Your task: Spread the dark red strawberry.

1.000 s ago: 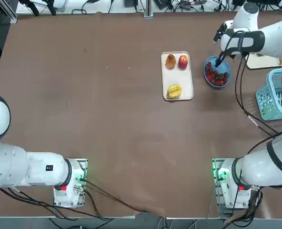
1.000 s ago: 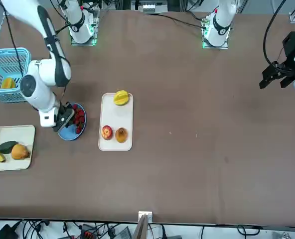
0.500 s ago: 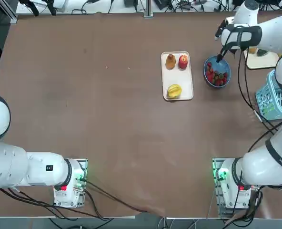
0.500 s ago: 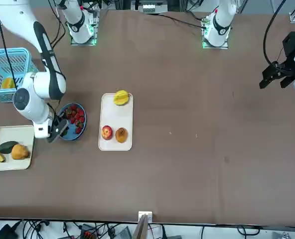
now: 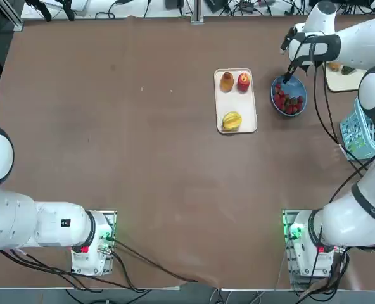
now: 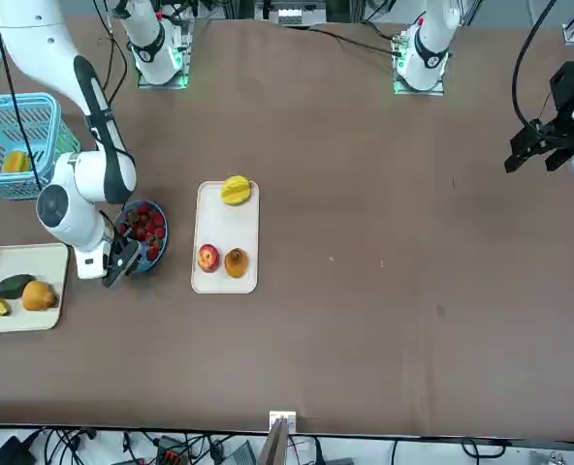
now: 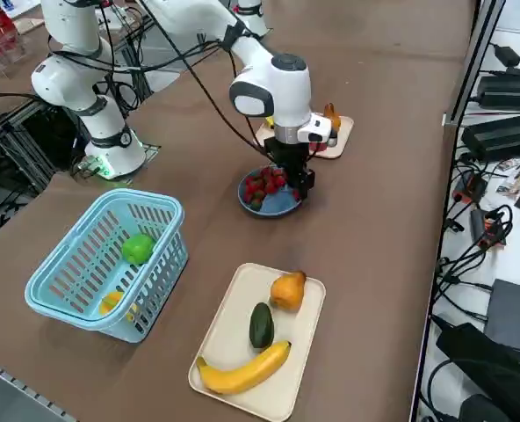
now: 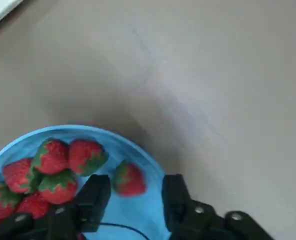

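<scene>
Claw spread, our right gripper [image 8: 136,186] hovers near the blue plate's [image 8: 143,207] twelve o'clock, seen from overhead, apparently to straddle one outlying strawberry [image 8: 131,181].

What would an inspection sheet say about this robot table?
Surface: brown table, a few small marks
Job's things: strawberries bunched in the blue bowl, one lying apart between the fingers
Gripper: right gripper open over the bowl, holding nothing
Clutter: small tray with three fruits; big tray with banana, avocado and a pear-like fruit; basket with green and yellow things
Cables: black cables along the arms, some lying on the table
Surroundings: black gear beside the table
People: nothing seen
</scene>
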